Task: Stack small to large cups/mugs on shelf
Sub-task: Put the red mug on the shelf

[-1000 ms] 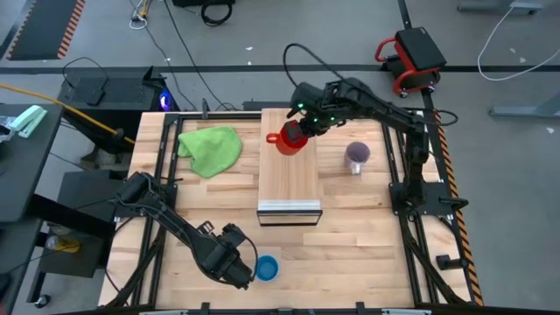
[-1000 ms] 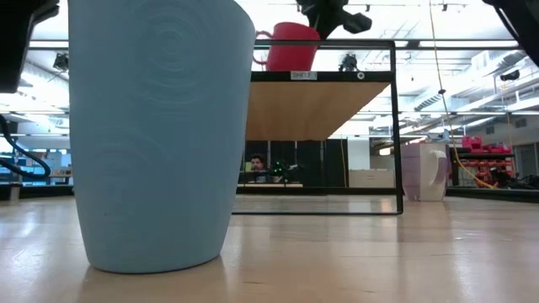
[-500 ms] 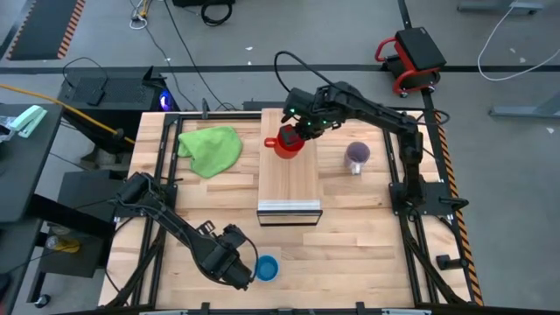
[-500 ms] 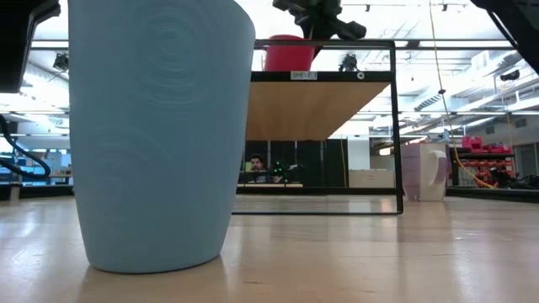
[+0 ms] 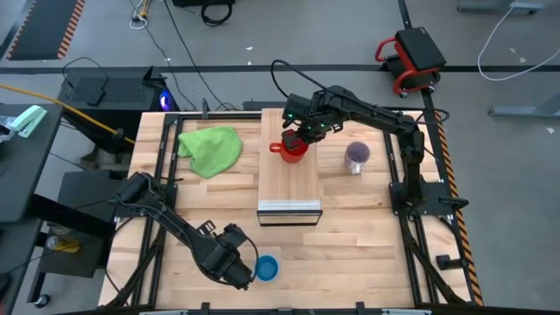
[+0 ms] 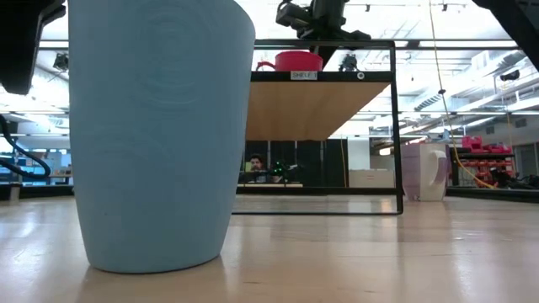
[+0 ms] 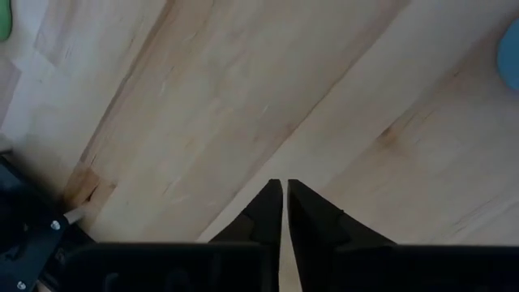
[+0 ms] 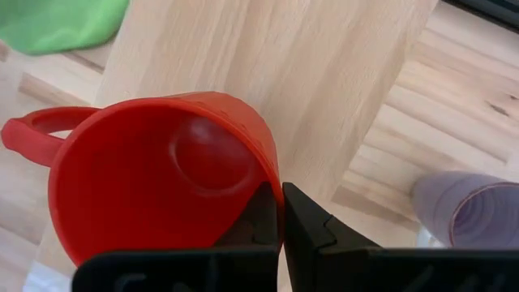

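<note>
Gripping the rim of the red mug (image 5: 292, 147), the right gripper (image 5: 303, 133) hangs over the far end of the shelf (image 5: 290, 179), its fingers (image 8: 312, 235) pinched on the mug's wall, one inside and one outside. Down at the near edge of the counter (image 5: 367, 245), the left gripper (image 5: 242, 272) sits low just beside the blue cup (image 5: 267, 267), its fingers (image 7: 263, 215) pressed together with nothing between them.

From largest down: the counter carries everything, and the shelf runs along its middle as a raised strip of light planks with a metal front edge. A green cloth (image 5: 211, 148) lies crumpled on the counter at the far left, beside the shelf. The red mug stands upright on the shelf's far end, mouth up, handle pointing toward the cloth; from table height it (image 6: 292, 61) shows resting on the shelf top. The purple-grey mug (image 5: 356, 156) stands on the counter to the right of the shelf, apart from it. The blue cup stands upright near the front edge, well apart from the shelf, and fills much of the low view (image 6: 160, 135).
</note>
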Controlling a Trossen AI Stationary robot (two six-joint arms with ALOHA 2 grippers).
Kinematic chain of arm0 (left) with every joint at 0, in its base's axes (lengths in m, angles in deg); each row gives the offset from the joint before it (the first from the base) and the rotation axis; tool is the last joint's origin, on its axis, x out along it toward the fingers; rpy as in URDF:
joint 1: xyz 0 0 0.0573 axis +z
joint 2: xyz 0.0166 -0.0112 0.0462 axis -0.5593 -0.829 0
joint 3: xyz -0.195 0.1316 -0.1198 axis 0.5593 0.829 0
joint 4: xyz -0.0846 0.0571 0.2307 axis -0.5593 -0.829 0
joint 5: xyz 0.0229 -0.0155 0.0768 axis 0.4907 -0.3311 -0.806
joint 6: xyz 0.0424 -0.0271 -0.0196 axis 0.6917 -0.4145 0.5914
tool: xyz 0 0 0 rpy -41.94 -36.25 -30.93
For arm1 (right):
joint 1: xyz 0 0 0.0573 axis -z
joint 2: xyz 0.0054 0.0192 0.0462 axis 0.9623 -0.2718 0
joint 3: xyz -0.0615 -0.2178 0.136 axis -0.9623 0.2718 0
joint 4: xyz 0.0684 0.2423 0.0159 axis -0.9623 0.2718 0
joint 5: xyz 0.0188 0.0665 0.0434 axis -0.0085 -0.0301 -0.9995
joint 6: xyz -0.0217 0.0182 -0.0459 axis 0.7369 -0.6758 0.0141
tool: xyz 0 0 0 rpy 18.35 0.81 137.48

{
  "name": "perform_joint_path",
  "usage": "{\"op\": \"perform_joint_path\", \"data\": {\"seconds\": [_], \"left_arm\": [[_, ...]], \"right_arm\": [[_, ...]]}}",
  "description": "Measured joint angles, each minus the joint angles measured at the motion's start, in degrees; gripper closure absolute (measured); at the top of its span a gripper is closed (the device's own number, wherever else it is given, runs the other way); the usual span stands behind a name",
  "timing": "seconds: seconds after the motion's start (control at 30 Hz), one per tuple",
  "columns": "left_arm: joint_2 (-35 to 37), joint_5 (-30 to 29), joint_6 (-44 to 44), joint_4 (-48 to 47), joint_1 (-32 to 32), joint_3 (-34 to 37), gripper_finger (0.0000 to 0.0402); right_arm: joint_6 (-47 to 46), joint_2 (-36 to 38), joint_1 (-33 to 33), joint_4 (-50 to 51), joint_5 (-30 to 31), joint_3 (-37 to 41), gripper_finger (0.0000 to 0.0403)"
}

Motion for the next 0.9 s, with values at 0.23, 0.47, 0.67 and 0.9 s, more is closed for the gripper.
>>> {"op": "perform_joint_path", "data": {"seconds": [0.23, 0.47, 0.67, 0.9], "left_arm": [[0.0, -0.57, 0.11, 0.07, 0.36, 0.0, 0.0391], [0.0, -1.53, 0.24, 0.07, 0.52, 0.0, 0.0383], [0.0, -1.66, 0.22, 0.07, 0.52, 0.0, 0.0382], [0.0, -1.66, 0.99, 0.07, 0.56, 0.0, 0.039]], "right_arm": [[-0.5, 0.0, -0.11, -0.01, -1.63, 0.4, 0.0398], [-0.41, 0.0, -0.7, 0.0, -2.06, 0.4, 0.0398], [-0.45, 0.0, -2.76, -0.02, -2.06, 0.4, 0.0398], [-3.84, 0.55, -8.78, -0.02, -2.3, 0.42, 0.0398]]}}
